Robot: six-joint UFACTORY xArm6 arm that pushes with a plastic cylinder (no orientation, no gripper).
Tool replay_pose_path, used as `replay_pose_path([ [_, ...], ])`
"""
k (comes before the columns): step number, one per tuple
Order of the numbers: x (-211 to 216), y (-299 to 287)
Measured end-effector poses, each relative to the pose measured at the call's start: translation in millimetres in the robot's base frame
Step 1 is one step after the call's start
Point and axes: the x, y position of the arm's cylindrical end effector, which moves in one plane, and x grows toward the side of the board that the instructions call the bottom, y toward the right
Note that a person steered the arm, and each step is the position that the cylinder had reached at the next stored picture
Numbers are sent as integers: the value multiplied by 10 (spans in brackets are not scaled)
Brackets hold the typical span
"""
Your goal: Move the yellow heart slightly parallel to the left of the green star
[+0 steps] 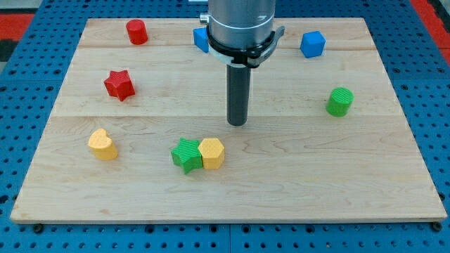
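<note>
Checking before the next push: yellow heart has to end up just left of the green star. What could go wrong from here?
1. My tip is up and right of the green star; a straight run to the yellow heart could clip it.
2. The yellow hexagon touches the star, so a bump may shift both.
3. The heart sits near the board's left edge; a skewed push could send it off.

My arm [241, 24] comes down from the view's top, a little right of the middle, as a thick grey metal cylinder with a dark clamp ring round its lower edge. Below the ring a straight dark rod [238, 91] hangs upright, narrower than the cylinder above it. My tip [238, 124] sits at the rod's lower end, at the height of the wooden board
</note>
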Motion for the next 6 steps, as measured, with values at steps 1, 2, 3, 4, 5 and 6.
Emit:
replay_pose_path([
  [1, 1, -177],
  [2, 95, -842],
  [3, 93, -1027],
  [4, -32, -1065],
  [5, -113, -1952],
  [6, 100, -2468],
])
